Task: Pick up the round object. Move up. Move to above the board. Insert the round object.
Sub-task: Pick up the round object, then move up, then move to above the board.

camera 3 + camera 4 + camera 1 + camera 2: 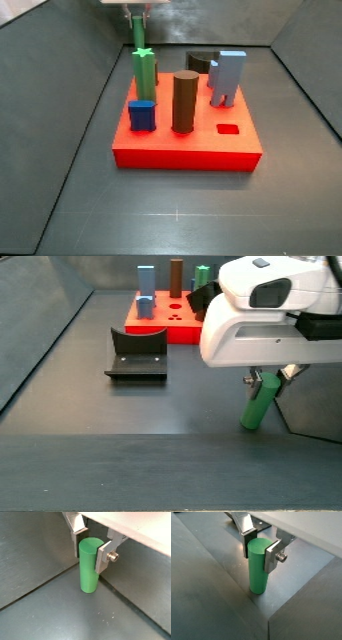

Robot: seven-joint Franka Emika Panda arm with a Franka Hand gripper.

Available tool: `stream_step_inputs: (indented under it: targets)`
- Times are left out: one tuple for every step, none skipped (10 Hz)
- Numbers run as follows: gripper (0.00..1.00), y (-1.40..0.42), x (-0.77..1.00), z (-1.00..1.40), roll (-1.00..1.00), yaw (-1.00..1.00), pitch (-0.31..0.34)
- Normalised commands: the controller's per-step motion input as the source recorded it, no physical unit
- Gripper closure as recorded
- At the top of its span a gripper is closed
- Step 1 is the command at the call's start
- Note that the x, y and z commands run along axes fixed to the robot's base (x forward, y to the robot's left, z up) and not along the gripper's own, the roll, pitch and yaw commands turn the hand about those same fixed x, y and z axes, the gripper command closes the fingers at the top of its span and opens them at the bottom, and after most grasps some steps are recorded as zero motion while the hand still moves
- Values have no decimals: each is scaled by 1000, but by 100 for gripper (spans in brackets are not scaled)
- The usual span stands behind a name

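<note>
The green rod (89, 567), a smooth plain cylinder, stands upright on the dark bench (60, 617) with its long axis roughly vertical, close to the grey wall (304, 587), and the claw (91, 546) pinches its upper part between two flat silver fingers (105, 556). In a side view the rod (259, 402) leans slightly under the white arm housing (261, 311), with the dark L-shaped fixture (136, 354) well apart from it. Farther off sits the flat red board (187, 135), carrying a brown cylinder (185, 102), a star-topped green peg (143, 72) and blue blocks (227, 77).
</note>
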Motion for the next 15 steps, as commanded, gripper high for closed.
stream_step_inputs:
  targets:
    - [100,0,0,0,0,0,0]
    - [100,0,0,833,0,0,0]
    - [100,85,-28,841,12,33,-16]
    - [100,58,-52,762,26,23,8]
    - [100,23,-49,675,42,9,33]
    - [100,12,-44,580,58,7,60]
    - [100,-3,-36,454,70,14,91]
    - [100,-8,-34,363,84,21,104]
    - [100,-17,-31,245,100,26,117]
    - [100,74,193,1000,89,-133,170]
    - [100,77,196,1000,71,-125,169]
    - [100,75,186,1000,44,-90,180]
    - [100,68,166,1000,40,-41,166]
    - [100,61,149,1000,53,-16,148]
    - [100,57,138,1000,61,-3,138]
